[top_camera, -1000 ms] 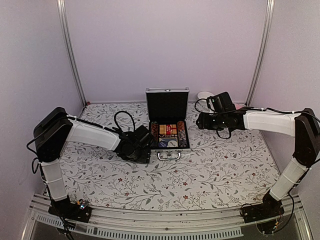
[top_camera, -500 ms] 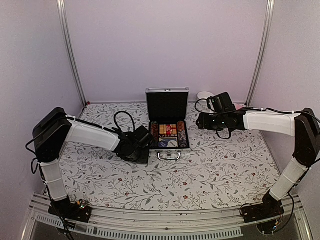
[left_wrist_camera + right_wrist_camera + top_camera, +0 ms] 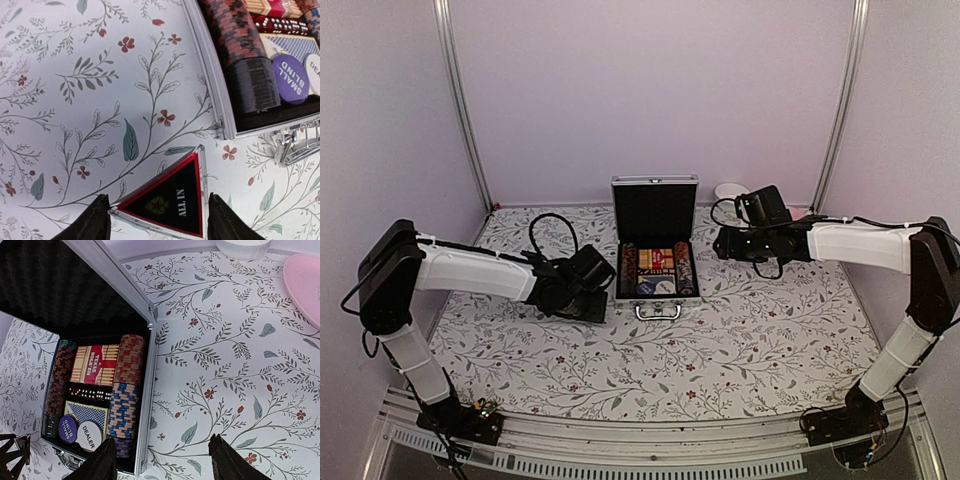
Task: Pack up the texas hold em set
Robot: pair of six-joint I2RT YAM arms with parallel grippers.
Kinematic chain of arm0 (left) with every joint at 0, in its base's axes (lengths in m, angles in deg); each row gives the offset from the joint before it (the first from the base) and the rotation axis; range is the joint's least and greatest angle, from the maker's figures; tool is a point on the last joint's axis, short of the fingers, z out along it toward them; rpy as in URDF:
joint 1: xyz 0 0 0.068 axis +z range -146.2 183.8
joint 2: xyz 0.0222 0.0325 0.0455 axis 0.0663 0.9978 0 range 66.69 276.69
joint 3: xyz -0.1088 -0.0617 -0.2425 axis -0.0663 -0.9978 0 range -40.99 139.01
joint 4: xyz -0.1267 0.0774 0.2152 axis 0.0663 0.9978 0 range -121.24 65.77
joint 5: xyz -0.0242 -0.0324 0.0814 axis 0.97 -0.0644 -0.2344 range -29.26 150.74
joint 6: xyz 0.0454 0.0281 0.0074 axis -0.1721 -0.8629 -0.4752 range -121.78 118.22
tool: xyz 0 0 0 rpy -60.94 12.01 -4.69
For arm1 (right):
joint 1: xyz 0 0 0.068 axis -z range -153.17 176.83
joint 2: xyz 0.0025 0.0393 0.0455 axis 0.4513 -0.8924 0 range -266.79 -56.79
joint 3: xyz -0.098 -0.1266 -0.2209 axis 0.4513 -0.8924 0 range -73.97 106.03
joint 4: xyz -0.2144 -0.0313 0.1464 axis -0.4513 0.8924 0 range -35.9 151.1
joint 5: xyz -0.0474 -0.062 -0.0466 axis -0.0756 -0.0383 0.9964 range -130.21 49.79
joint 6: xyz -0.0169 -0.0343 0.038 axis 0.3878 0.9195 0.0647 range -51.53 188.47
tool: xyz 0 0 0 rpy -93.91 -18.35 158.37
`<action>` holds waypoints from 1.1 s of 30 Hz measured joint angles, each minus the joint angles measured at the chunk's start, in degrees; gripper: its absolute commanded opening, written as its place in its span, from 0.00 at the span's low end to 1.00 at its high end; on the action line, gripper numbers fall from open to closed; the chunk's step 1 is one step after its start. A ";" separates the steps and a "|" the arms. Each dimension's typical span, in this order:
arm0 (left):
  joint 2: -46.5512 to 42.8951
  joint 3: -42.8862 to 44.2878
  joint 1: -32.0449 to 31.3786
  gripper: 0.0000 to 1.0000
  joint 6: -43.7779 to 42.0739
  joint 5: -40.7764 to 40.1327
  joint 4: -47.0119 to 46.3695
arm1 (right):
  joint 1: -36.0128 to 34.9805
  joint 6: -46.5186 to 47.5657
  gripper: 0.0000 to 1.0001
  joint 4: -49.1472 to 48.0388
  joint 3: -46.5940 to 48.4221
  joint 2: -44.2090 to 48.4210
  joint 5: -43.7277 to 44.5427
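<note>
Two claws in view. Left claw (image 3: 158, 210): fingers closed against opposite sides of the black triangle (image 3: 170, 195) marked ALL IN, which is held just above the desk (image 3: 720, 340) near the front left corner of the silver case (image 3: 655, 210). Right claw (image 3: 165, 462): open, holding nothing, over the desk at the case's right edge. Case lid upright; inside are rows of chips (image 3: 129, 365), a card pack (image 3: 97, 364) and red dice (image 3: 90, 392). Pink plate (image 3: 305, 280) and white bowl (image 3: 242, 247) sit beyond, far right.

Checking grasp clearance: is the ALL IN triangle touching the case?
Apart. The left wrist view shows bare tablecloth between the triangle's upper tip and the case's near corner.
</note>
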 measured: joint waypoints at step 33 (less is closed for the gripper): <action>25.94 29.77 0.85 0.60 -20.35 7.37 -17.31 | 0.02 -1.20 0.63 -0.76 -3.02 5.14 2.71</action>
